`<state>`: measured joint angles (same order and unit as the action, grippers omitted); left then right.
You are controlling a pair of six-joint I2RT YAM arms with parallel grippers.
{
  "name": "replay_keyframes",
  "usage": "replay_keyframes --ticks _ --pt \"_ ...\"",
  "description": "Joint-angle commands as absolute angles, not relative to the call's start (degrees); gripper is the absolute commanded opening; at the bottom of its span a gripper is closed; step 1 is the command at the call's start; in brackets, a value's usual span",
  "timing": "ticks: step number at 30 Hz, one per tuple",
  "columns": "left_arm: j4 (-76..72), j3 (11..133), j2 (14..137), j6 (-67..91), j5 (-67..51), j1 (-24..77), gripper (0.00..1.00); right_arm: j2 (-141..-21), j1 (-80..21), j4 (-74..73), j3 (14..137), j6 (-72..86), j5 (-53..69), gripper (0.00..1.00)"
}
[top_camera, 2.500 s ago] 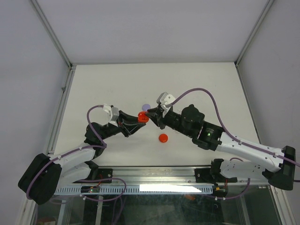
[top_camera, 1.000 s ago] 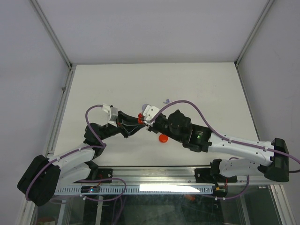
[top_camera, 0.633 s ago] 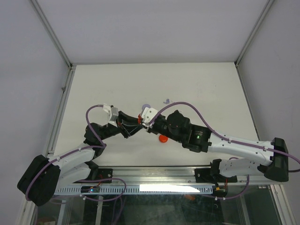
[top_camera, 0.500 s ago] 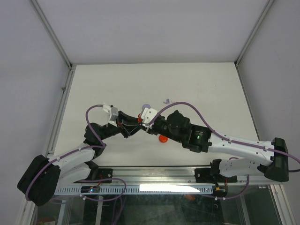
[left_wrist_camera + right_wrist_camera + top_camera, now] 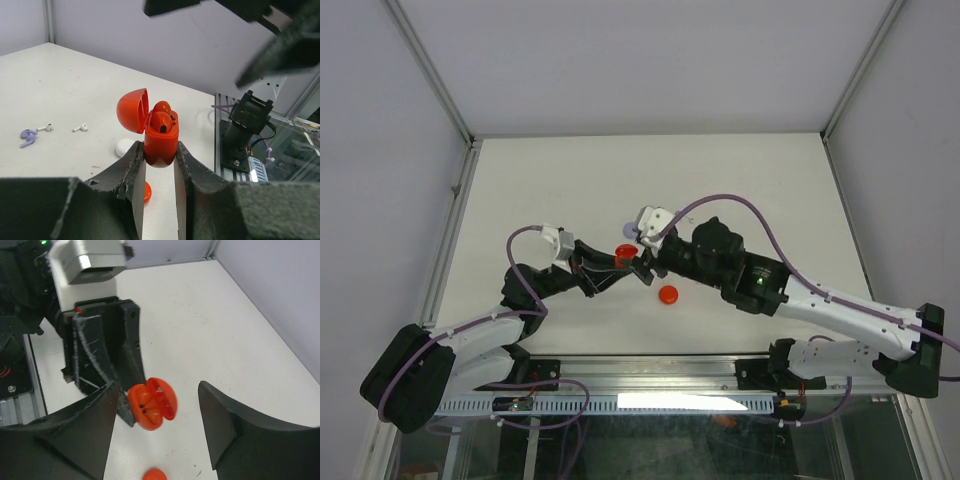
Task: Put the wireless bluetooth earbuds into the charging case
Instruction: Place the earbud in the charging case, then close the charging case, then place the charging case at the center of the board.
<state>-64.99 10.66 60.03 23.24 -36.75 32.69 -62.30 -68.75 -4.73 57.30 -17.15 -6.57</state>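
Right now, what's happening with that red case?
Left gripper shut on red plastic charging case, lid open. Red earbuds seated inside. Right gripper open, empty, close by. Nothing blocking.

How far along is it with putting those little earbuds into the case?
Done, it seems: two red earbuds sit in the open red charging case. In hand: the left end effector grips the case, while the right end effector stands open close by, holding nothing. Left: the lid is up, and two white earbuds and two lilac earbuds lie loose on the table.
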Motion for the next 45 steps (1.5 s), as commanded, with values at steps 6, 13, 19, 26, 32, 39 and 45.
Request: replay_keyframes --ticks 6,13,19,26,32,39,45 --pt "-68.5 10.7 58.7 23.3 -41.5 33.1 0.0 -64.5 -53.1 -9.4 63.5 -3.4 25.1 0.73" --pt "-68.0 11.5 58.2 23.7 -42.5 33.1 0.0 -69.2 -48.0 -6.0 63.4 2.8 38.7 0.75" --pt "-67.6 11.4 57.8 24.2 -42.0 33.1 0.0 -72.0 -47.0 -6.2 63.7 4.0 44.6 0.75" --pt "-66.5 10.8 58.3 26.1 -39.8 33.1 0.0 -71.5 -46.3 -6.9 63.4 3.2 50.3 0.73" --pt "-63.9 9.4 57.5 28.0 -36.4 33.1 0.0 -69.5 -45.3 -7.8 62.5 2.0 50.2 0.72" --pt "-59.3 8.1 56.6 31.1 -33.6 33.1 0.0 -68.4 -44.9 -9.3 61.6 0.4 48.6 0.72" --pt "-45.1 9.7 56.0 35.3 -29.1 33.1 0.0 -67.1 -44.8 -10.8 59.1 -0.5 33.0 0.73"
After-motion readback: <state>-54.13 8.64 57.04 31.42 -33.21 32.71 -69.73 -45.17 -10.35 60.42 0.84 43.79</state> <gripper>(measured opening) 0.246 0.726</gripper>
